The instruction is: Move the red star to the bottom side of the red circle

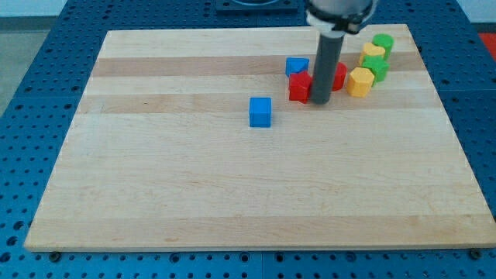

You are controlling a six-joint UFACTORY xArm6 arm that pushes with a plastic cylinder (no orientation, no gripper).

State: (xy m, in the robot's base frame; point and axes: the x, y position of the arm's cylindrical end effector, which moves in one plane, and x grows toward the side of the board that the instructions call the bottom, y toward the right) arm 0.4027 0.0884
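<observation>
The red star point(299, 87) lies in the upper right part of the wooden board point(194, 186). The red circle point(339, 75) lies just to its right and slightly higher, partly hidden by my rod. My tip point(322, 101) is down on the board between the two red blocks, against the right side of the red star and at the lower left of the red circle.
A blue block point(296, 67) sits just above the red star. A blue cube point(260, 111) lies alone to the lower left. A yellow block point(360, 80), a green block point(377, 67), a second yellow block point(373, 52) and a second green block point(382, 41) cluster right of the red circle.
</observation>
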